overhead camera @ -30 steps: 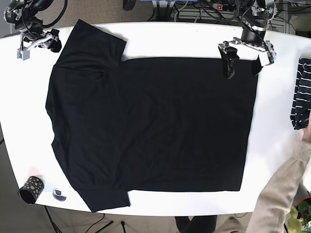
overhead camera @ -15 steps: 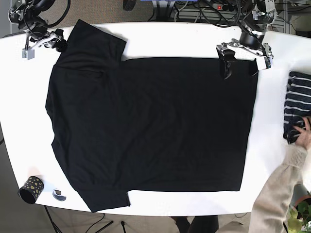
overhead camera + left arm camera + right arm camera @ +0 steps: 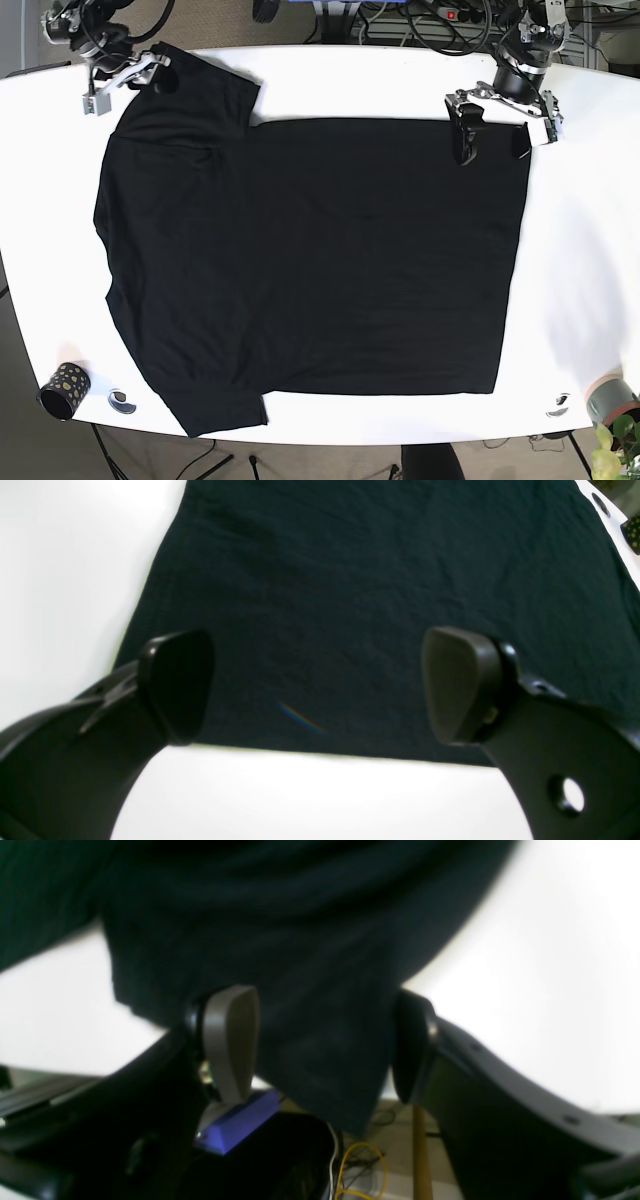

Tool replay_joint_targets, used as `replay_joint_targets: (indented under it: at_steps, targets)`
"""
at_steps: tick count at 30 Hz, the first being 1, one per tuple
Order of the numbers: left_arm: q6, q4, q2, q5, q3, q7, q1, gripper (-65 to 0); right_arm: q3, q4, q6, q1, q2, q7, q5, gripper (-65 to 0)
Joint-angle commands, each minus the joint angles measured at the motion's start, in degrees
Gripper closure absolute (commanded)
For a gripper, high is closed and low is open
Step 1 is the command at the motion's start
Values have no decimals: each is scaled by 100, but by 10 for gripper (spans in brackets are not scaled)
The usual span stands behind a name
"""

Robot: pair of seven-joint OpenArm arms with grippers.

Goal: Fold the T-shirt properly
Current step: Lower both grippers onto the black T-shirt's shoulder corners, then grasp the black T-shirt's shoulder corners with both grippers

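A black T-shirt (image 3: 310, 260) lies spread flat on the white table (image 3: 360, 85), sleeves toward the base view's left and hem toward its right. My left gripper (image 3: 493, 140) stands open over the far hem corner. In the left wrist view its fingers (image 3: 175, 685) straddle bare cloth of the T-shirt (image 3: 380, 580), just inside the hem edge. My right gripper (image 3: 150, 75) is open at the far sleeve. In the right wrist view the sleeve cloth (image 3: 300, 940) hangs between the two spread fingers (image 3: 232, 1040), reaching past the table edge.
A black cup with gold dots (image 3: 62, 390) and a small round object (image 3: 122, 402) sit at the near left corner. Another small object (image 3: 560, 405) and a potted plant (image 3: 612, 400) are at the near right. Cables run behind the table.
My right gripper moved toward the base view's right, onto the far sleeve. The striped folded garment and the person's hand left the right edge. My left gripper barely shifted.
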Motion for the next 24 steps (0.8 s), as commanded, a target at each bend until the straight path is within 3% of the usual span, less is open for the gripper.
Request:
replay_joint_targets:
  at_steps: [1,11,19,21,24]
  targets:
    - [-40,104,-21,-49,-20,-130,17,-624,-44,92,-10,-27,61,-115,-77,-387]
    - [-22,104,23,-154,-302,-122,17,-624,-71,83,-10,17,61,-115,-112,-371]
    - [-31,104,23,-980,-1128,775,-150,-619,-71,92,-10,17,52,-89,-121,-84]
    - [-31,-10,32,-1174,-1365,969,-211,-621,-106,109,-10,17,52,-89,-121,-40]
    - [-40,-283,23,-1490,-1656,1118,-291,-621,-361,127,-10,-9,52,-89,-103,-38]
